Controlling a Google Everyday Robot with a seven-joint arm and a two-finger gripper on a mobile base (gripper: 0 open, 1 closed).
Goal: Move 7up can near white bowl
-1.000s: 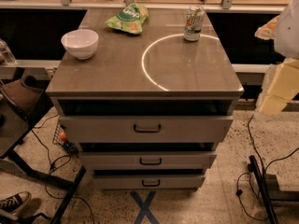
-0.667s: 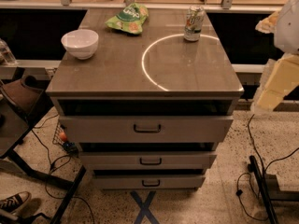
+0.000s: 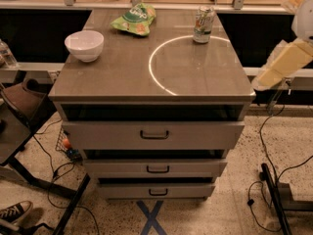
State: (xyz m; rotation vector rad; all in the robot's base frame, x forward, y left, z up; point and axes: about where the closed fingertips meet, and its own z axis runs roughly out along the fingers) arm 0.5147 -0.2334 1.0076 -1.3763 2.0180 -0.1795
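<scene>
Silver can stands upright near the far right corner of the counter, well apart from the white bowl by the left edge. Beyond the right edge hangs the pincer, its fingers apart. A glancing approach could topple the can, or the carry could clip the chip bag

Dim warm light; bright glare ring on tabletop; claw pale at right edge.

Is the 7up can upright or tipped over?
Upright: the 7up can stands on its base at the table's far right, silver top up. The gripper hangs off the table's right side, apart from it.
</scene>
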